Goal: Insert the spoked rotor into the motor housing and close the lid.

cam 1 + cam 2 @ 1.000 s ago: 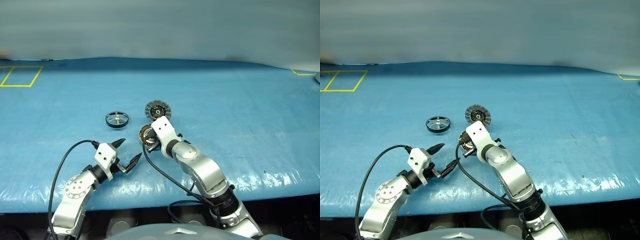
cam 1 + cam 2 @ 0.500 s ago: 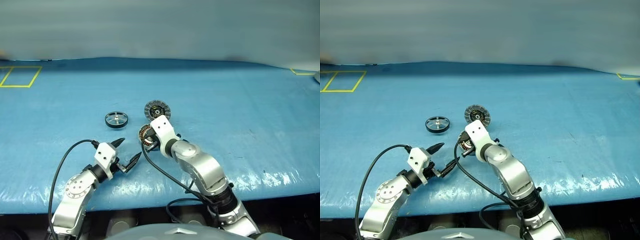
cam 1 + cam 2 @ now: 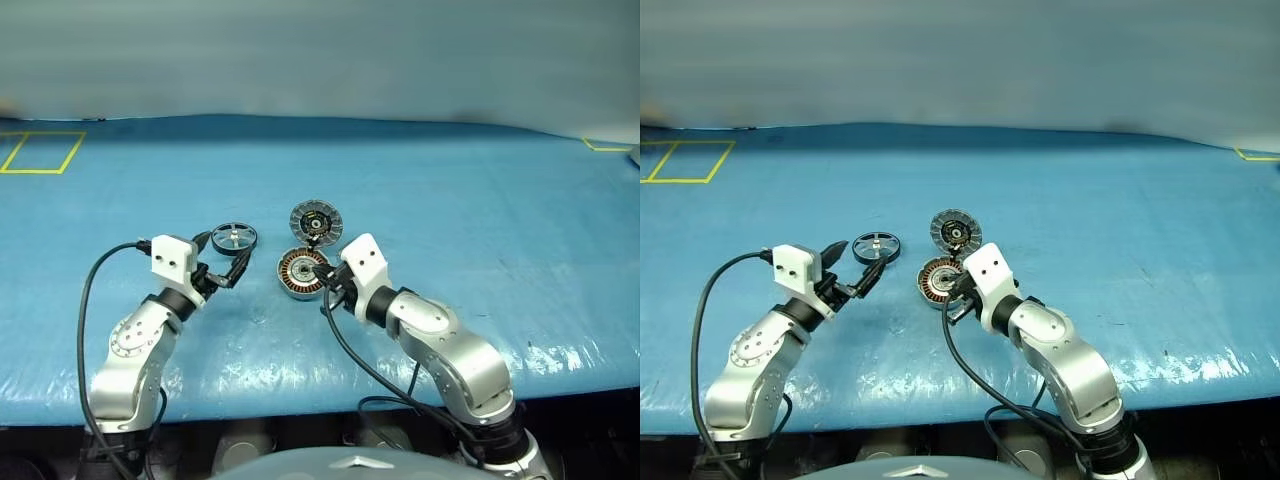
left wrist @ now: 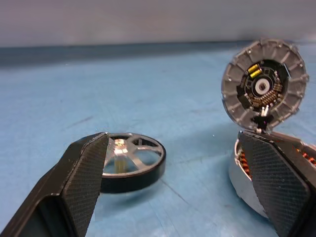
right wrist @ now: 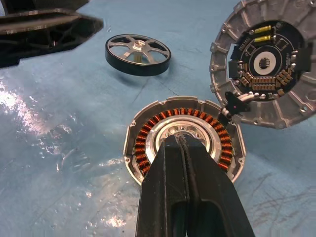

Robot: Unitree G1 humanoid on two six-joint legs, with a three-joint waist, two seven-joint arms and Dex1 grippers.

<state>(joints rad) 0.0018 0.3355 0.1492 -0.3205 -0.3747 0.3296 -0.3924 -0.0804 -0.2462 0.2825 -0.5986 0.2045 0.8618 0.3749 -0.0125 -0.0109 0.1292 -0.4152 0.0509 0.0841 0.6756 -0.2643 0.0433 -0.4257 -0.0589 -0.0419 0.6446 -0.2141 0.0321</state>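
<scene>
Spoked rotor (image 3: 233, 238) first: you can see it lying flat on the blue table cover (image 3: 480, 200), dark rim down, silver spokes and hub facing up, out on your robot's left side of the workspace. Nothing grips it. Your left gripper (image 3: 222, 263) sits just short of it, pointing toward it roughly level, with its two black fingers (image 4: 84, 182) spread wide and empty. In the left wrist view the rotor shows partly behind one finger, while the other finger stands in front of the housing's edge.

Just beside the rotor, toward the robot's right, you have the motor housing (image 3: 300, 273) resting on the cover with its open face up: a copper-brown winding ring around a silver centre. The rotor and the housing are near each other but apart.

Your lid (image 3: 316, 219) is swung open and stands tilted up at the far edge of the housing, joined there by a small dark hinge piece (image 5: 237, 104). Its inner side faces the robot, showing a grey striped ring around a dark centre with small yellow and copper parts.

Your right gripper (image 3: 322, 277) is at the near right edge of the housing, aimed slightly downward. Its fingers (image 5: 190, 192) are pressed together with nothing between them. In the right wrist view their tips overlie the silver centre; you cannot tell whether they touch it.

A black cable (image 3: 100, 275) loops from each wrist back along its arm.
</scene>
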